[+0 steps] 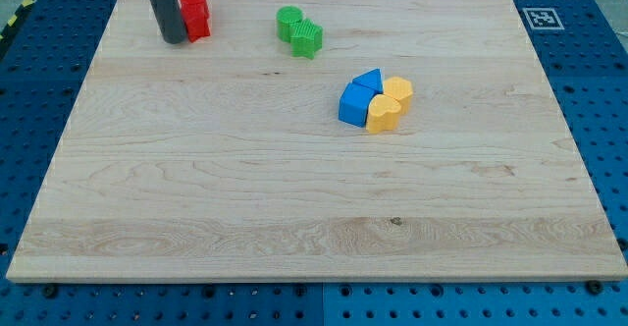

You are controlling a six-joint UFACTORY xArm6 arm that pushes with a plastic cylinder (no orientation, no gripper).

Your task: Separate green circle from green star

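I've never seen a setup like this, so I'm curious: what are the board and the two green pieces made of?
The board looks like pale wood with a matte finish: grain lines and a small dark knot show. The green circle and green star, touching each other, look like plastic or painted wood: even, saturated colour with no grain; I can't tell which. My tip is at the view's left, beside the red blocks.

Premises: a robotics laboratory or test bench; evidence as follows: a pale wooden counter [294, 208] rests on a blue perforated mounting plate [589, 90] with a regular hole grid; a black-and-white fiducial marker [543, 18] sits at the counter's top right corner; yellow-black hazard tape [12, 22] shows at the view's upper left edge.
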